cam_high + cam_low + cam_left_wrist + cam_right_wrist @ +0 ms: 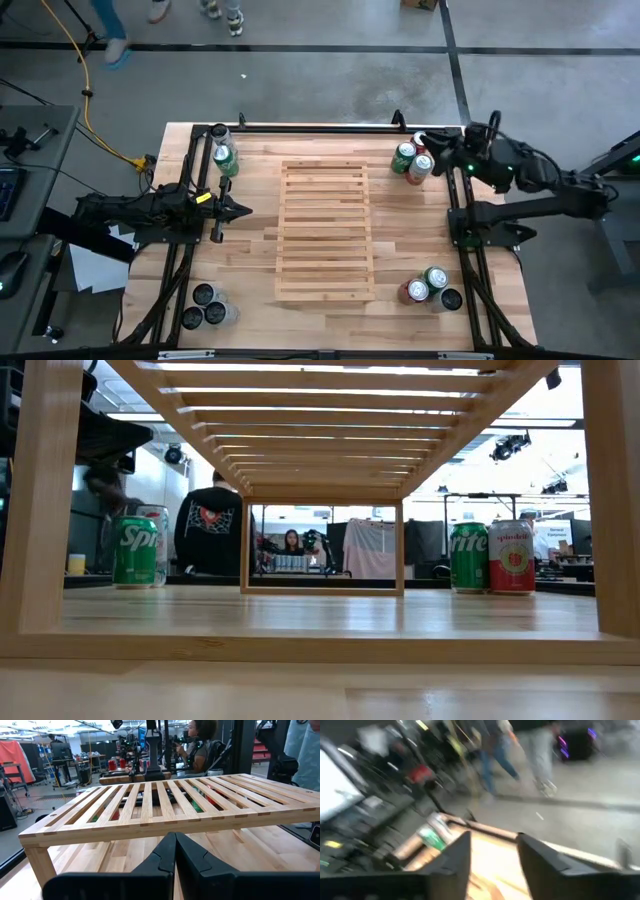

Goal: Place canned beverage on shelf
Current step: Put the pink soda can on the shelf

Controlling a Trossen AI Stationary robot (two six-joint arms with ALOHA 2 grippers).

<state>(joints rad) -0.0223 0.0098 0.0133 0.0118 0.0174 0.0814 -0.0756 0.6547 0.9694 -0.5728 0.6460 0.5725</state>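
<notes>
**Inspector:** State your pincers and the task's things.

**Operator:** My right pincer (432,142) hangs at the far right corner of the tabletop (250,200), fingers parted, holding nothing. It is just beside the green can (403,157) and the red-and-white can (421,167). My left pincer (175,851) waits at the left side, fingers pressed together on nothing, facing the shelf (325,228). The shelf sits mid-tabletop with no can on its slats.

**Inspector:** Risks from here?

**Operator:** I judge three. The two cans touch, so closing on one could tip or shove its neighbour. The black frame post stands close, so a wide approach could strike it. On the shelf, a can set over a gap between slats could tilt.

**Inspector:** What do the views add to each other?

**Operator:** The high view shows the other can clusters at the near left and near right corners. The low view shows two of the far-right cans upright with labels legible, which overhead cannot confirm. My left wrist view shows the slat gaps plainly.
</notes>
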